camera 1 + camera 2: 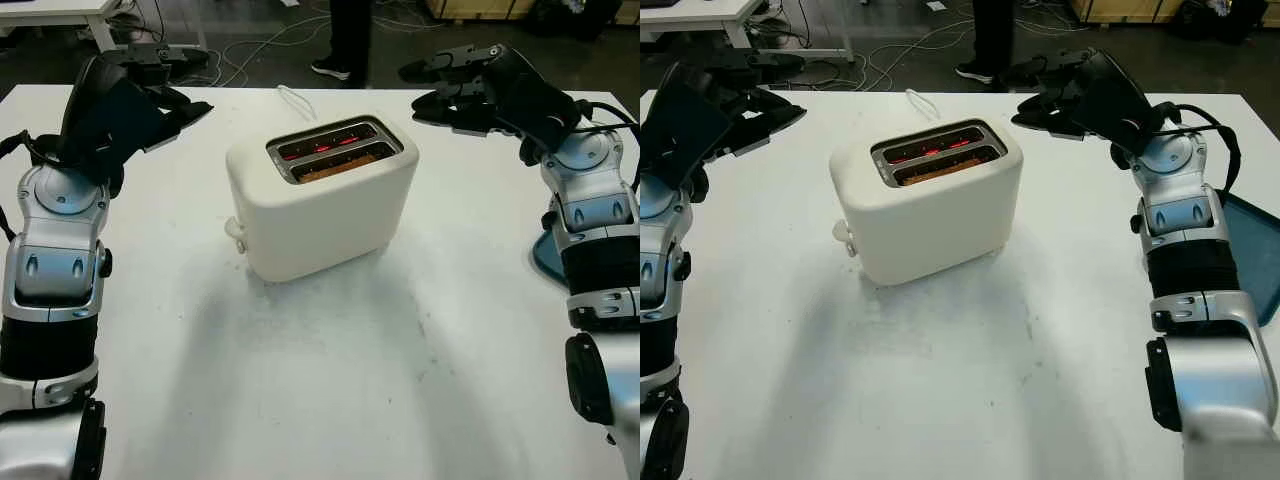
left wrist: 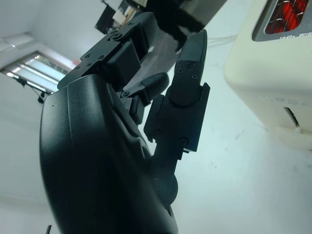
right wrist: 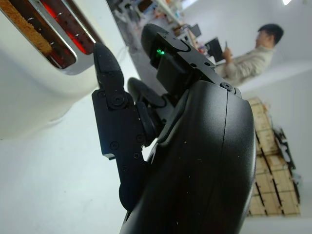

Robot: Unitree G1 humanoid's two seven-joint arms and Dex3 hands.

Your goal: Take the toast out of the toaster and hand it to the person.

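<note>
Toaster (image 1: 322,198) mid-table (image 1: 330,390), toast (image 1: 335,167) in its nearer slot. Left hand (image 1: 150,95) open, left of toaster; right hand (image 1: 470,90) open, right of it. Person's legs (image 1: 350,35) stand behind toaster, beyond table.

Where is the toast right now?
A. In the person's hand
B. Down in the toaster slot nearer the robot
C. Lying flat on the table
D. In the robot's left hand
B: the brown toast sits low in the near slot of the white toaster, beside the far slot glowing red, while the left hand and right hand are both open, one to each side of the toaster, holding nothing.
</note>
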